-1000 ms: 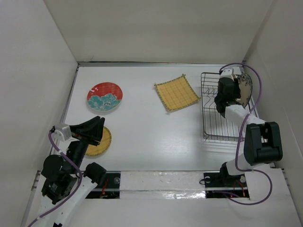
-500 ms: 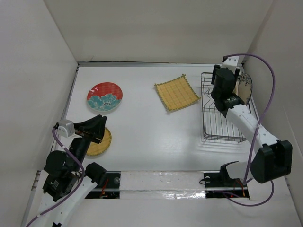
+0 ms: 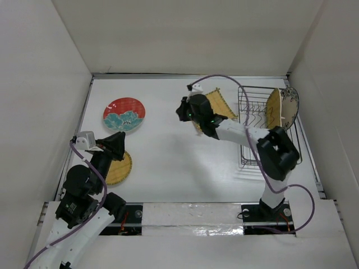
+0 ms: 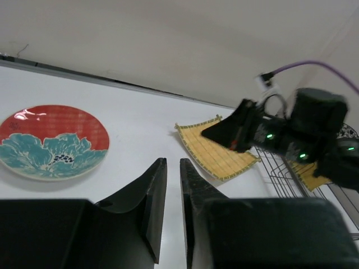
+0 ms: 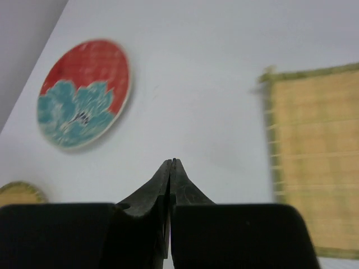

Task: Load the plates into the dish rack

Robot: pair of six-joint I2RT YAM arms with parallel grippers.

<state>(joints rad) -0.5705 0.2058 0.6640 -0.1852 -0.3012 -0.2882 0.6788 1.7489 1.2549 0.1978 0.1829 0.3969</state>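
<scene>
Right end effector [image 5: 170, 168] pressed together, empty, near square bamboo plate [image 5: 303, 168]; left end effector [image 4: 173, 162] slightly spread, empty.

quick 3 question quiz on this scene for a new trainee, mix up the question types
1. How many plates stand in the dish rack?
2. True or false: the right gripper is shut with nothing between its fingers.
3. Which plate lies closest to the right gripper?
A. red plate
B. square bamboo plate
C. round bamboo plate

Key
1. Two: a bamboo plate and the white patterned plate.
2. True.
3. B.
</scene>
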